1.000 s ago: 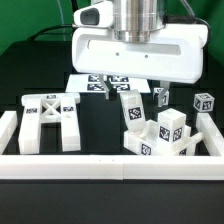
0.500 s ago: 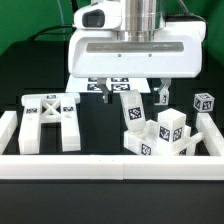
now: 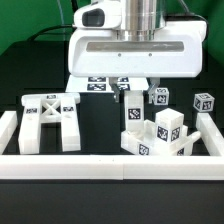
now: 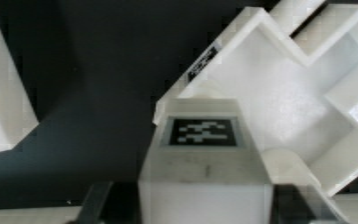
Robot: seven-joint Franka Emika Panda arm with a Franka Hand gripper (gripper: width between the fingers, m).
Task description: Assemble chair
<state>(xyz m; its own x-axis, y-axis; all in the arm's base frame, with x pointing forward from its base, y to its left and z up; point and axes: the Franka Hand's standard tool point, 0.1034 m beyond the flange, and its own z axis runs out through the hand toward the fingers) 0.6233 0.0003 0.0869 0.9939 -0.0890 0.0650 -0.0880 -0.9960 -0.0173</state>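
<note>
Exterior view | tagged white post is clamped between narrowly set gripper fingers | X-braced frame is seen at eight o'clock.

White boxy tool, 2 dark fingers, grey cylindrical wrist

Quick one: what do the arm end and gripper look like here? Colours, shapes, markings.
The gripper has a wide white boxy body with rounded corners and two short dark fingers beneath it. A grey metallic cylindrical wrist sits above. A small rounded white camera housing with a dark lens is mounted beside the wrist. No legible markings, and no cable is clearly the arm's.
</note>
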